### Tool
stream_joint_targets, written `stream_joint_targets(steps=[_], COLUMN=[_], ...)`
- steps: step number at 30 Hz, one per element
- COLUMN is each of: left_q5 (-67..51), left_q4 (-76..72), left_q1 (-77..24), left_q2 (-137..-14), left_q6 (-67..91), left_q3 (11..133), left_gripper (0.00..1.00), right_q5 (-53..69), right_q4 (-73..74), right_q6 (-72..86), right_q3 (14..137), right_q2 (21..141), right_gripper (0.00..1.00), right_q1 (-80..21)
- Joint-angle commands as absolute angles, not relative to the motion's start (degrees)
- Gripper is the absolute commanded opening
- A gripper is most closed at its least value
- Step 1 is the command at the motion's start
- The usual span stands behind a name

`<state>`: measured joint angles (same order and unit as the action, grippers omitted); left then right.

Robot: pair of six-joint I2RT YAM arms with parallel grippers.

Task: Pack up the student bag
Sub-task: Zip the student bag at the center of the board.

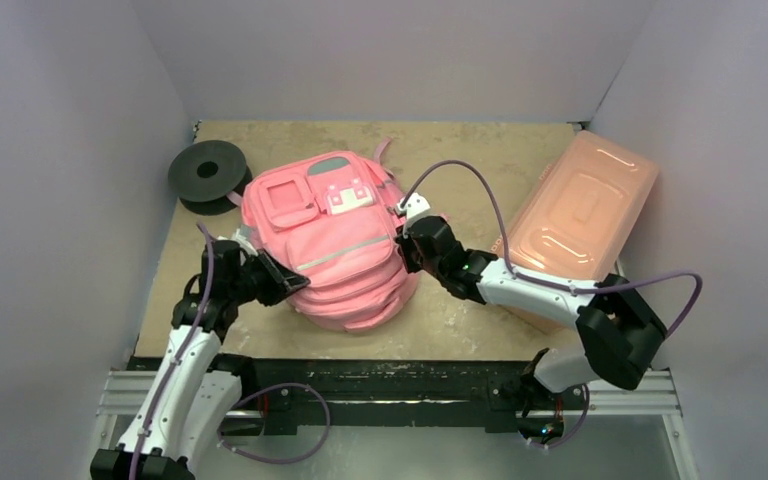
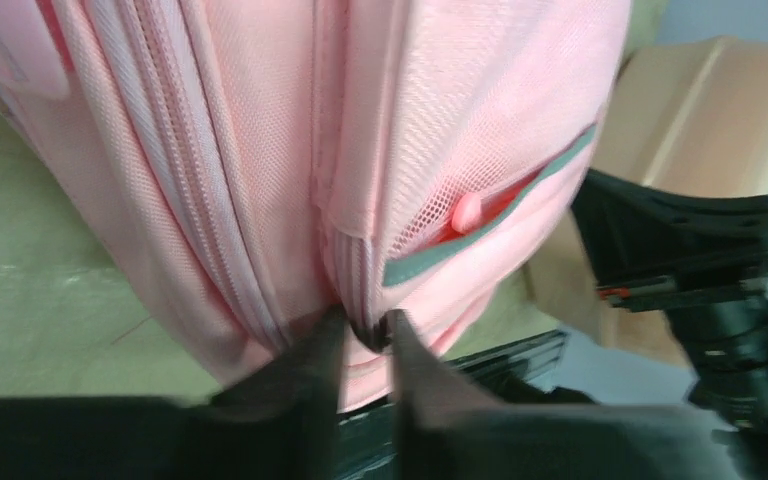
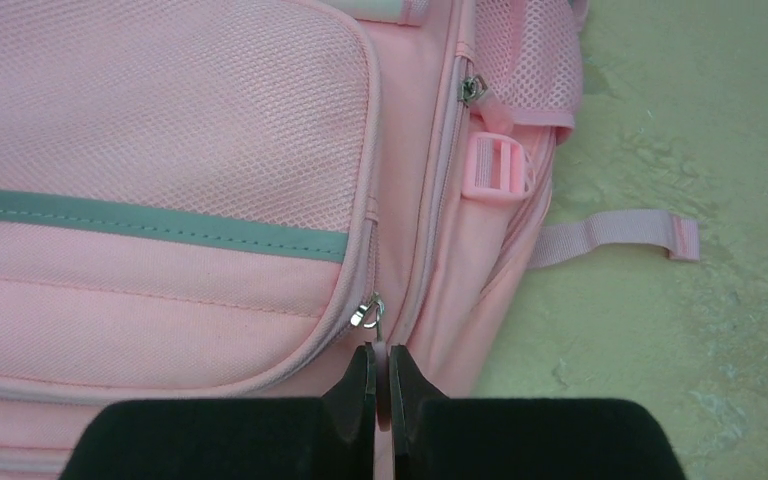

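Pink student bag point(image 1: 335, 250), left claw point(image 2: 365, 335) and right claw point(image 3: 381, 368) tight on it.

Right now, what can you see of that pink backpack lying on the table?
The pink fabric backpack lies front-up on the tan tabletop, soft and bulging. It has mesh panels, a grey stripe, a white clasp patch, zippered pockets, a pink plastic buckle and loose straps. The left end effector pinches it at a zipper seam; the right end effector pinches a pink tab beside a metal zipper pull.
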<state>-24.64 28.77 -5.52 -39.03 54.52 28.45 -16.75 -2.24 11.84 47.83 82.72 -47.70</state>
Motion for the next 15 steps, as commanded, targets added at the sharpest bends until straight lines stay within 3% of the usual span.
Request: stream_joint_targets(steps=[1, 3, 4, 9, 15], left_q5=[-22.9, -26.0, -26.6, -23.8, -8.8], left_q4=[39.2, 39.4, 38.9, 29.4, 19.0], left_q1=[-3.7, -3.9, -4.2, -15.4, -38.6], left_q2=[-40.4, -39.2, -37.4, -30.0, -39.7], left_q6=[42.1, 38.6, 37.5, 31.2, 13.4], left_q3=[36.4, 38.8, 39.6, 41.7, 42.8], left_gripper=[0.39, 0.69, 0.75, 0.79, 0.77], right_q5=[-12.1, -5.2, -2.7, 3.4, 6.0], right_q4=[-7.9, -8.8, -9.0, -8.8, -8.4], right_q6=[7.2, 6.6, 6.6, 7.8, 9.3], right_q3=[44.4, 43.0, 42.5, 42.1, 42.6], right_q2=[75.1, 72.6, 71.7, 70.2, 69.6], right_gripper=[0.00, 0.00, 0.00, 0.00, 0.00], right_q1=[-44.8, -45.0, -45.1, -45.0, -45.1])
